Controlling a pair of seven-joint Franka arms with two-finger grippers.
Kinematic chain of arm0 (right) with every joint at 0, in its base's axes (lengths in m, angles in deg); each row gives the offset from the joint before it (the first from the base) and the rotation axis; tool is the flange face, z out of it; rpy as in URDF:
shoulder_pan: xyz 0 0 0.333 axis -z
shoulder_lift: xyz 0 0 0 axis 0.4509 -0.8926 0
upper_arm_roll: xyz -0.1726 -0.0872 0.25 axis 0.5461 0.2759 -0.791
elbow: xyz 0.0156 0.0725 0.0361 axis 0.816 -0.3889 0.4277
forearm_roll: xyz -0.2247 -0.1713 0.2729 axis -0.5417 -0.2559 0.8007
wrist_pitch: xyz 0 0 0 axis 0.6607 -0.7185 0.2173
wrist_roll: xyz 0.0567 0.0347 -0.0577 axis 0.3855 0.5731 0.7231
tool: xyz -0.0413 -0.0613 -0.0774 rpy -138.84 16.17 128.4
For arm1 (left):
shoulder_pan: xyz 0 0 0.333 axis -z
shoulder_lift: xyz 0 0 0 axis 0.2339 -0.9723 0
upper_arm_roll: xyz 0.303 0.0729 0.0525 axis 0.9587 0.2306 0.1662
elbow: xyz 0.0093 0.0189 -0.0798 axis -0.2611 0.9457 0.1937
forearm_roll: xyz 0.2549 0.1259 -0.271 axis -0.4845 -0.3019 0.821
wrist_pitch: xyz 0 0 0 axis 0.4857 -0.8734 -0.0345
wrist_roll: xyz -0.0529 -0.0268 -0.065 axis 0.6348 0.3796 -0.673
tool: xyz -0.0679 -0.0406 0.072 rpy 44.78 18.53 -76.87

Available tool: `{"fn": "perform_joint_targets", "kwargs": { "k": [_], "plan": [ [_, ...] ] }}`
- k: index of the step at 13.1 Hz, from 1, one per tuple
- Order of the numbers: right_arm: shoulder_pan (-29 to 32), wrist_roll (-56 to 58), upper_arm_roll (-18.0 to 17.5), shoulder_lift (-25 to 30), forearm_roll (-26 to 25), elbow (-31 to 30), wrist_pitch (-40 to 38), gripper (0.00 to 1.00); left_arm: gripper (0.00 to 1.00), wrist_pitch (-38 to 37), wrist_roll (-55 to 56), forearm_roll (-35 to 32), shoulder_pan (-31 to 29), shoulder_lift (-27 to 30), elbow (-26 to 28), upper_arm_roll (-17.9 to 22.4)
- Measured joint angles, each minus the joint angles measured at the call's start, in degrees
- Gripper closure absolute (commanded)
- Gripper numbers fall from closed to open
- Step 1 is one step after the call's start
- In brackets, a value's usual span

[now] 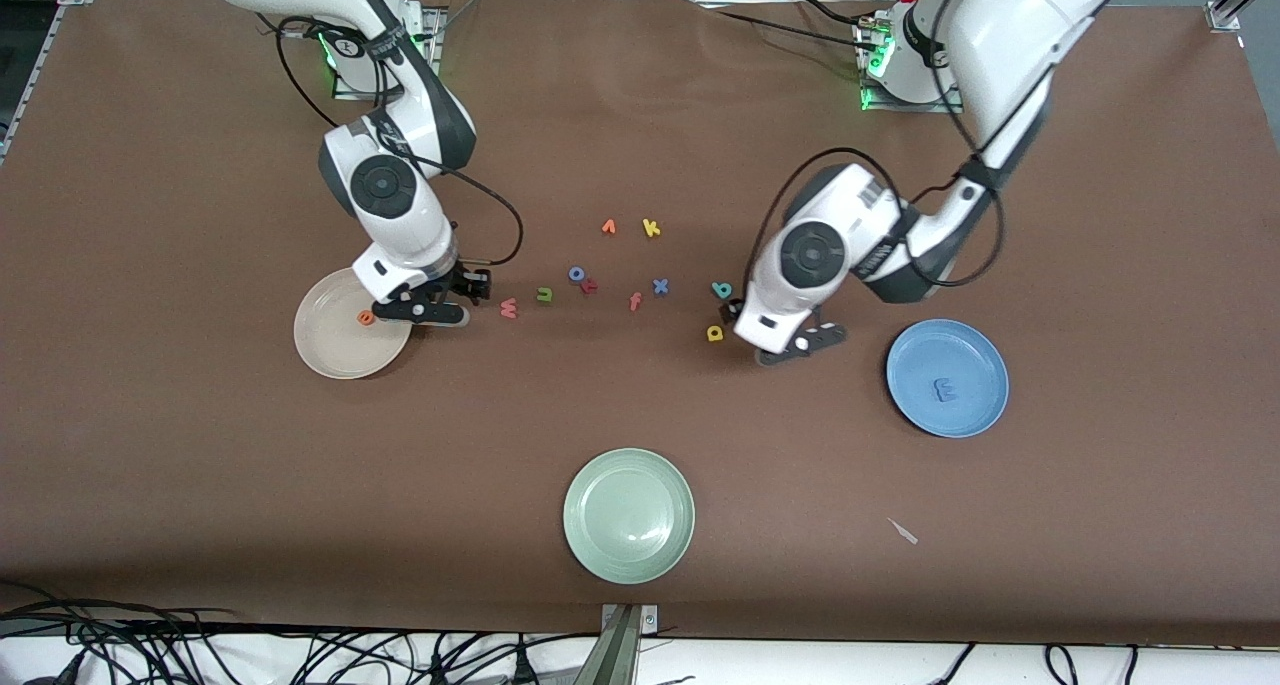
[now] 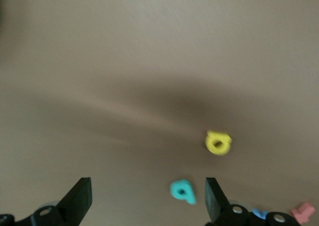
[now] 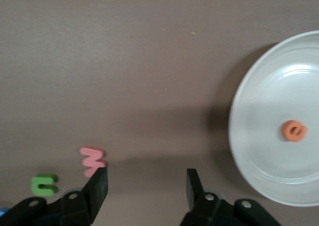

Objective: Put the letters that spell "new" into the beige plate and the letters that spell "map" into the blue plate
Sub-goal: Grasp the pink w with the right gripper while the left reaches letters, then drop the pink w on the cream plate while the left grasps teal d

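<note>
The left gripper [image 2: 144, 198] has its jaws spread wide and holds nothing; it hangs low over the bare table between the loose letters and the blue plate [image 1: 985, 410]. In the left wrist view the teal "p" [image 2: 183, 191] lies between the two fingers but more close to one of them, and the yellow "a" [image 2: 218, 142] lies just beside it, a little apart. The blue "m" [image 1: 944, 390] already lies in the blue plate.

The right gripper [image 3: 147, 186] also has its jaws parted, less wide, with nothing between them. It hangs over the table just beside the rim of the beige plate [image 1: 325, 360], on the side toward the letters. The orange "e" [image 3: 294, 130] lies in this plate. The salmon-red "w" [image 3: 92, 159] lies on the table near one finger, and the green "n" [image 3: 44, 184] is next to it, toward the left arm's end.

The pale green plate [image 1: 610, 545] stands nearer to the front camera, well apart from both grippers.
</note>
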Motion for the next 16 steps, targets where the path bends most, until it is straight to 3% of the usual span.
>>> {"fn": "perform_joint_targets", "kwargs": {
  "k": [2,4,7,13,16],
  "plan": [
    [-1.9,-3.6,-0.2,-3.4,0.0,2.0,2.6,0.28,0.03,1.7,1.1,0.0,1.0,-1.9,0.1,0.3],
    [-4.1,-6.5,-0.2,-6.6,0.0,2.5,6.7,0.28,0.19,3.2,1.1,0.0,1.0,-3.4,0.3,0.5],
    [-5.2,-7.3,-0.2,-8.9,0.0,2.8,8.5,0.28,0.26,3.5,1.1,0.0,2.4,-4.7,1.0,0.5],
    [-5.1,-7.2,0.4,-9.0,0.0,2.8,8.5,0.35,0.27,6.2,2.0,0.0,3.8,-5.1,3.3,0.6],
    [-5.1,-7.2,0.5,-9.1,-0.1,1.5,9.1,0.46,0.68,9.6,2.2,0.0,3.7,-5.3,5.1,0.9]
  ]
}}
